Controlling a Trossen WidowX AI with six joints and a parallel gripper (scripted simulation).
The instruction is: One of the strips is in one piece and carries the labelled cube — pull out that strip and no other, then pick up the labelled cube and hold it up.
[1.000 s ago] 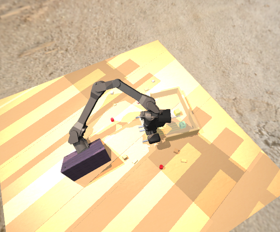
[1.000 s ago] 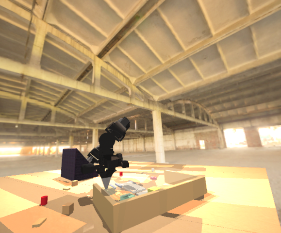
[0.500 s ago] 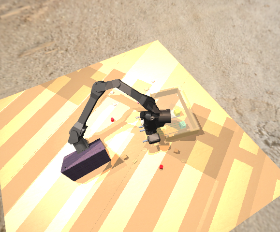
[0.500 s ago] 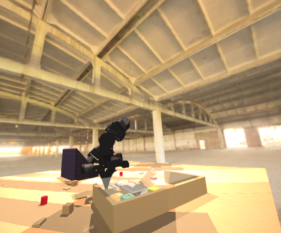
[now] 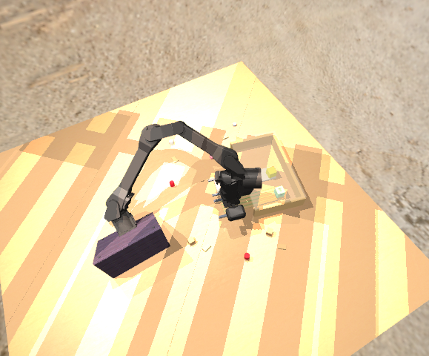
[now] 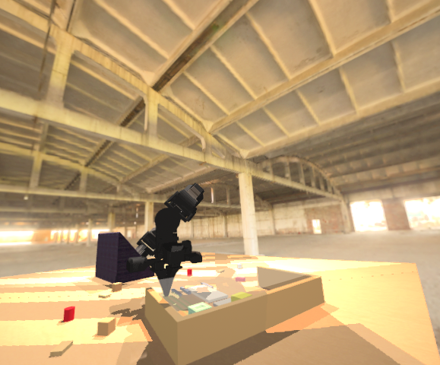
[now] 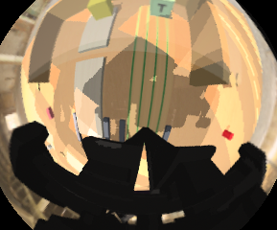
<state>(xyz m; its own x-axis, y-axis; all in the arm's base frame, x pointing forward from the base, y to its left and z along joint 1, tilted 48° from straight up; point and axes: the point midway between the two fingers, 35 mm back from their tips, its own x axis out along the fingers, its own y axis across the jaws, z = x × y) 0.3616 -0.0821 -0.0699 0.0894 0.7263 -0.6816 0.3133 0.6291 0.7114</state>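
Note:
A pale green cube with a letter label [image 5: 279, 191] [image 6: 198, 307] [image 7: 160, 2] sits on a tan strip with green lines [image 5: 264, 199] [image 7: 148, 71] inside an open-sided tan tray [image 5: 250, 142] [image 6: 220, 325]. A yellow-green cube [image 5: 271, 170] [image 6: 240, 296] [image 7: 100, 6] sits on a grey strip [image 7: 95, 34] [image 6: 216, 296] beside it. My gripper [image 5: 241, 202] [image 6: 166, 292] [image 7: 145, 129] is shut to a point. It points down at the near end of the green-lined strip, at the tray's open side. I cannot tell whether the tips touch the strip.
The arm's purple base block [image 5: 130, 245] [image 6: 112, 255] stands at the left. Small red cylinders [image 5: 172, 183] [image 5: 247, 256] [image 6: 69, 312] and small tan blocks [image 5: 191, 240] [image 6: 106, 325] lie scattered on the striped board. The tray walls close the far, right and near sides.

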